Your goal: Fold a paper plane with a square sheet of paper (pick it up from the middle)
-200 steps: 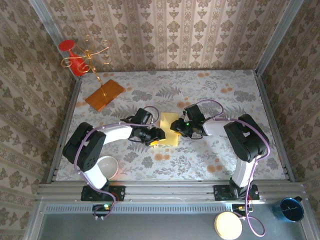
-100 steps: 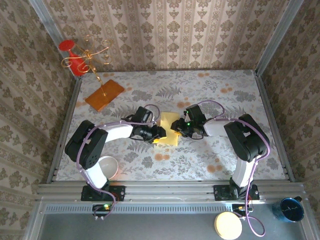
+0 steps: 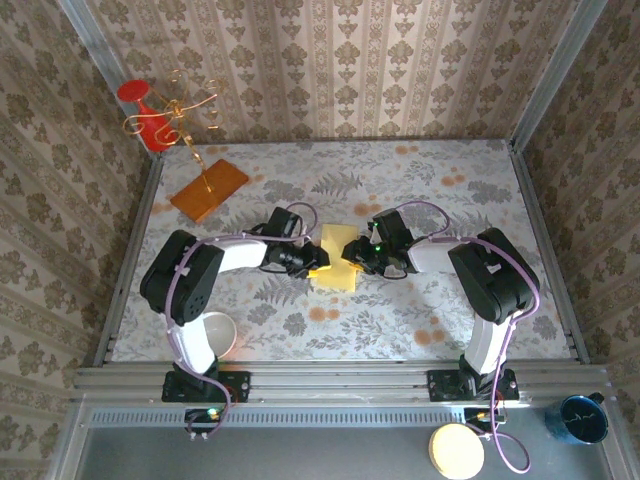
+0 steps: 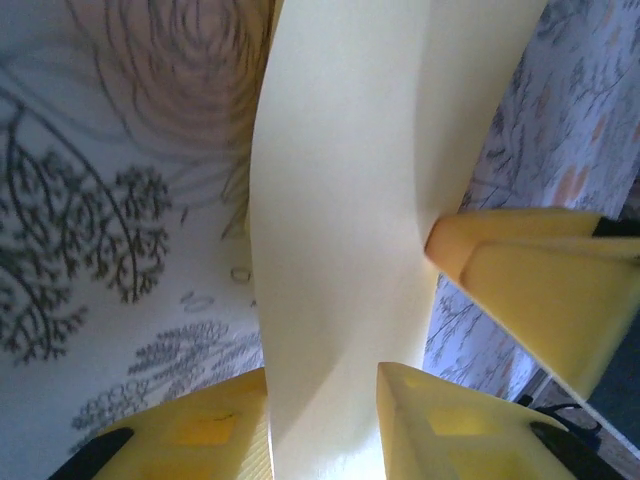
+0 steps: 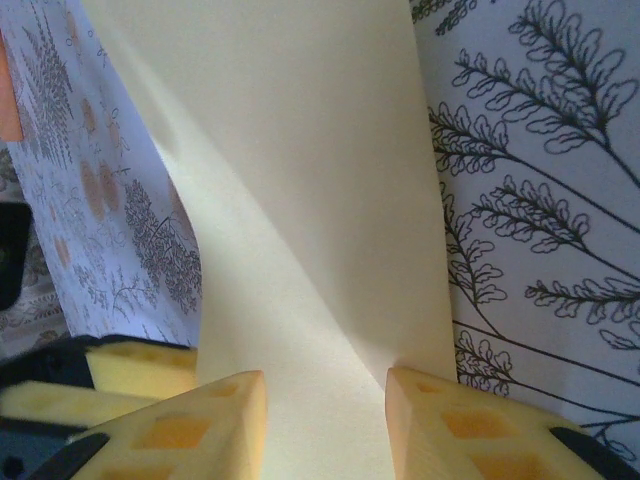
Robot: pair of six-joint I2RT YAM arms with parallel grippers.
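Square sheet of paper [image 3: 336, 262] | bowed up off tabletop [image 3: 430, 180], lying between both arms, equally near | left fingers [image 4: 430, 415] spread, straddling it | right fingers [image 5: 200, 415] spread, straddling it

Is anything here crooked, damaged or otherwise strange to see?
The square sheet of paper at mid-table does not lie flat: it curves and bows between the left gripper and the right gripper, both open at its opposite sides. I see no tear.
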